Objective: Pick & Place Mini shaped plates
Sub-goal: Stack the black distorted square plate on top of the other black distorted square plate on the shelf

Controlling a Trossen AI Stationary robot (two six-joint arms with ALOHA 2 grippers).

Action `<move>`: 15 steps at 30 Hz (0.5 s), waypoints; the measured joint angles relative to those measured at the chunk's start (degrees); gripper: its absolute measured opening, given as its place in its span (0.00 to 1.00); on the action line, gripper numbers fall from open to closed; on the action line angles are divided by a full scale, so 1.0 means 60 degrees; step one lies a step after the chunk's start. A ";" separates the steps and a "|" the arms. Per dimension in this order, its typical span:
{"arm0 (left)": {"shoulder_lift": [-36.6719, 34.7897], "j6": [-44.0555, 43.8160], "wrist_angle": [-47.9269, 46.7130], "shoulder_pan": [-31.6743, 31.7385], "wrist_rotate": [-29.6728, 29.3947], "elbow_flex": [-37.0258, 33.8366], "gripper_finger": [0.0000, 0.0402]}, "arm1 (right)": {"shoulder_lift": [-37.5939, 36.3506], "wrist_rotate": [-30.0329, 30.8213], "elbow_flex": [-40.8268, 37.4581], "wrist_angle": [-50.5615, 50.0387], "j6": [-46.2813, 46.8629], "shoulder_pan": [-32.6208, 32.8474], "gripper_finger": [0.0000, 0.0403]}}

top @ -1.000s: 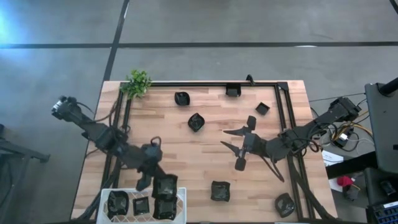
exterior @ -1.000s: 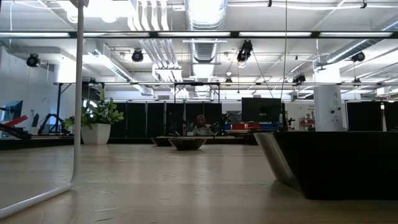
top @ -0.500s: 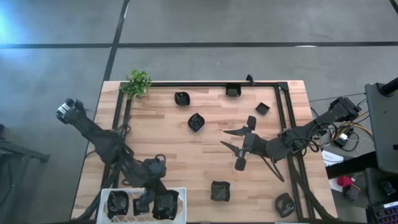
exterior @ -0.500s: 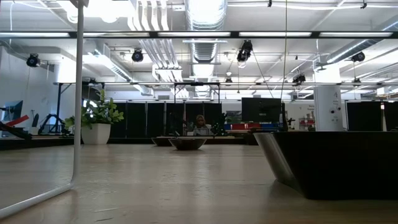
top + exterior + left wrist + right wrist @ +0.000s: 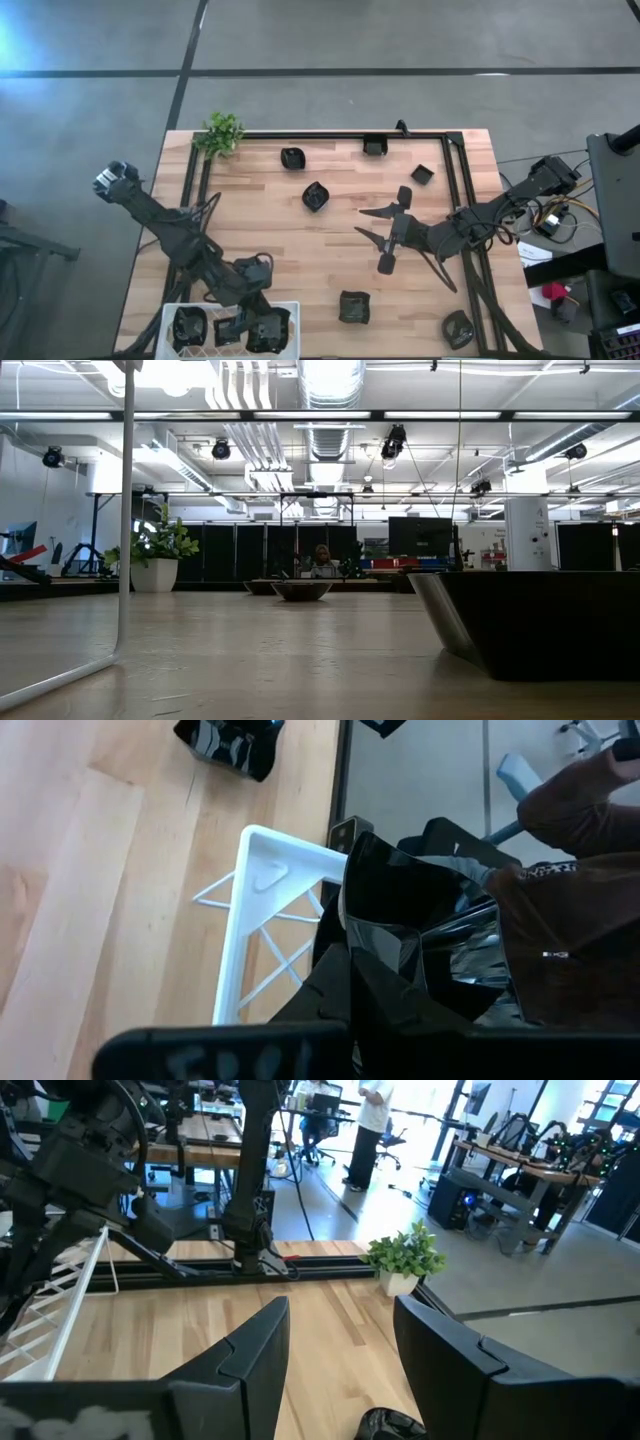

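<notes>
Several mini shaped plates, small glossy black dishes, lie scattered on the wooden table, among them one mid-table [image 5: 316, 196] and one near the front [image 5: 353, 306]. A white wire basket [image 5: 172, 312] at the near left corner holds three plates [image 5: 188, 325]. My left gripper [image 5: 258, 308] is shut on another plate [image 5: 400, 910] over the basket's right end. My right gripper [image 5: 369, 225] hovers open over the table's middle right, its fingers [image 5: 250, 1350] apart with nothing between them. My left gripper pinches the plate's rim [image 5: 372, 952] between its two fingers. It comes slanting down from the table's far left. The plate stands tilted past the fingertips, inside the basket's outline. Whether it rests on the basket or on other plates I cannot tell.
A small green plant [image 5: 221, 132] stands at the far left corner. A black frame rail [image 5: 330, 134] runs along the far edge and down both sides. More plates sit at the back [image 5: 292, 158] and near right [image 5: 458, 328]. The low view shows a large dark dish [image 5: 540, 622] close by.
My left gripper has carried its plate toward the table's near edge and down, from the basket's far rim to over the basket's inside. It has stayed shut on the plate.
</notes>
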 joint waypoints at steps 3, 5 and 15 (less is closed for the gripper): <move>0.0026 -0.0009 -0.0004 0.0002 0.0176 0.0000 0.00 | 0.0001 0.0000 0.0000 0.0001 -0.0001 0.0000 0.44; 0.0076 -0.0015 -0.0004 0.0001 0.0255 0.0000 0.00 | 0.0001 0.0000 0.0000 0.0002 0.0000 0.0000 0.44; 0.0275 -0.0045 0.0000 0.0000 0.0687 0.0000 0.00 | 0.0004 -0.0004 0.0000 0.0003 -0.0004 0.0000 0.44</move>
